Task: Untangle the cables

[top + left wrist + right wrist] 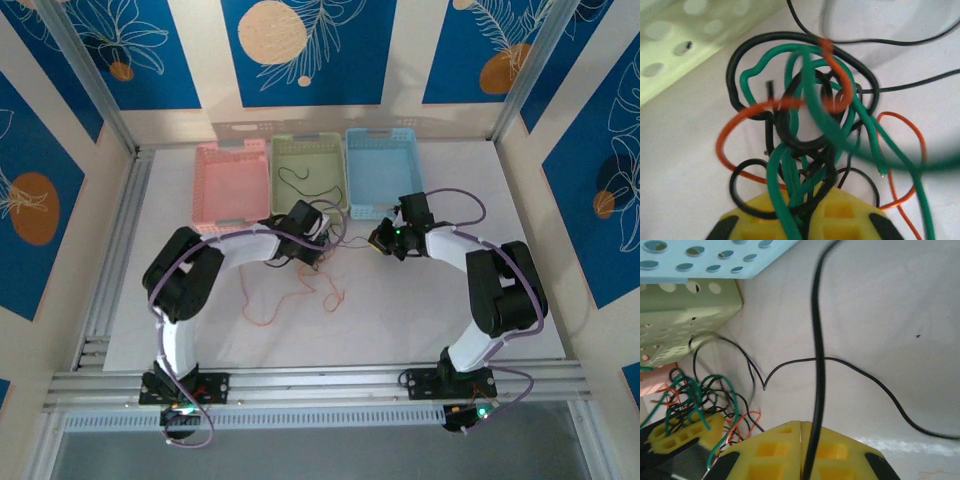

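White tabletop [400, 330] under blue-patterned walls, with pink [232, 185], green [308, 165] and blue [385, 165] baskets along the back. Cables [805, 125] knotted in a clump just in front of the green basket, green and black strands pinched in the closed left claw [805, 217]. Right claw [801, 440] closed too, apparently on a black cable [816, 340] leading away from the clump. Risk from pulling apart now: cinching the loops tighter, dragging the whole clump, or losing a thin strand from the pads. Orange strand [300, 292] trailing loose toward the near edge, liable to snag. Little room against the green basket wall; claws close together, so danger of bumping.
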